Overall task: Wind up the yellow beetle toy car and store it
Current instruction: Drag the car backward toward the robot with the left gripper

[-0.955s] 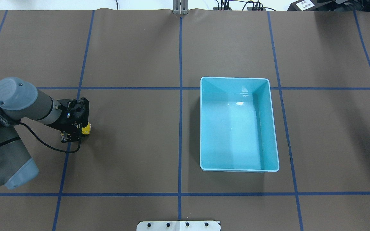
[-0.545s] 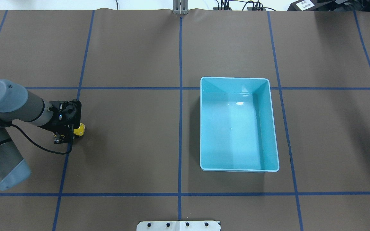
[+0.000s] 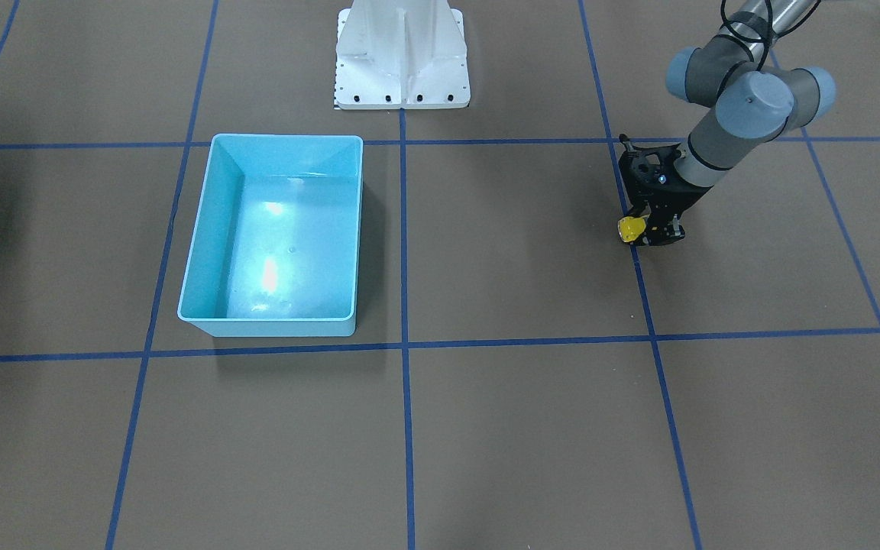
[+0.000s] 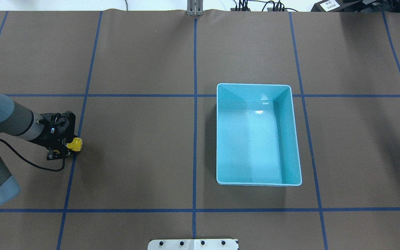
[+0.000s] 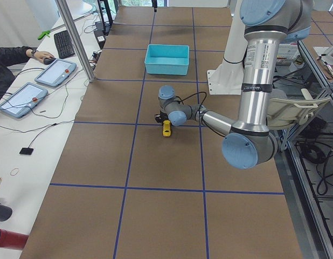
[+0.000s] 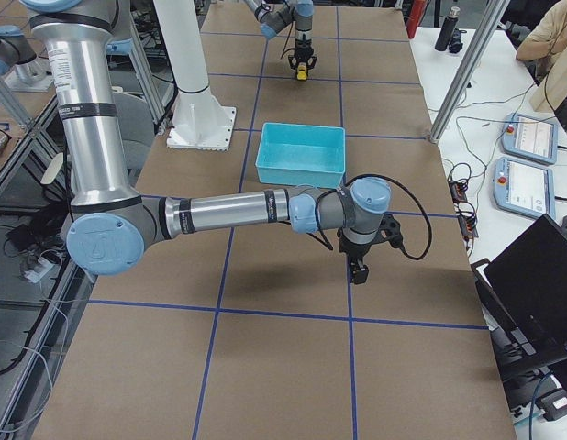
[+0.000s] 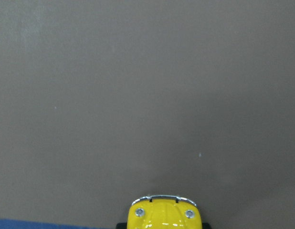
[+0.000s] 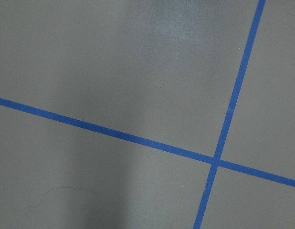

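The yellow beetle toy car [image 4: 75,144] is tiny and sits low at the table surface on the robot's left side, beside a blue tape line. My left gripper [image 4: 67,146] is shut on its rear; the car's front sticks out toward the light blue bin [image 4: 290,139]. The car also shows in the front-facing view [image 3: 629,228] and at the bottom edge of the left wrist view [image 7: 164,215]. The bin is empty and far from the car. My right gripper [image 6: 359,269] shows in the exterior right view and at the top edge of the left view, well above the table; I cannot tell whether it is open or shut.
The brown table cover [image 4: 141,146] carries a grid of blue tape lines. The white robot base [image 3: 402,57] stands at the table's robot-side edge. Operator tablets [image 5: 34,89] lie on a side bench beyond the table.
My left gripper has moved toward the robot's left, away from the bin, taking the yellow car with it along the table. The bin has not moved.
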### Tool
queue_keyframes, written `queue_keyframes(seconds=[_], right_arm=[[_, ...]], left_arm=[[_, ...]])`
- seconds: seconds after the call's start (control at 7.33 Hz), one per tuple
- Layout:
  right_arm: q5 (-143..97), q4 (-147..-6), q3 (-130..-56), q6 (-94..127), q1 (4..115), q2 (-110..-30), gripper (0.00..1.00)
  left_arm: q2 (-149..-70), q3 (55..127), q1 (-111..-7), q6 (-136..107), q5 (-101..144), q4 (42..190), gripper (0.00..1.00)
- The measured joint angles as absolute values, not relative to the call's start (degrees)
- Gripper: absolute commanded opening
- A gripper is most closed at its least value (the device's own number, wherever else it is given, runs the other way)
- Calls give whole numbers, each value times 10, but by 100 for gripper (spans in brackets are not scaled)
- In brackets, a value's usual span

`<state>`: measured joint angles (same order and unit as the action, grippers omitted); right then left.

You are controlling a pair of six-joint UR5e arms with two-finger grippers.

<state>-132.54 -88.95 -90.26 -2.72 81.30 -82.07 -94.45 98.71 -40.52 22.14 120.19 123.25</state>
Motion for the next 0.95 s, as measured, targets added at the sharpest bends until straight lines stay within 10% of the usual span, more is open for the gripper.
queue_keyframes(seconds=[0.95], right_arm=[[-1325,-889,-903,-26,813,-819,100]], left_arm=[[-903,981,-425,233,1225,1276,18]])
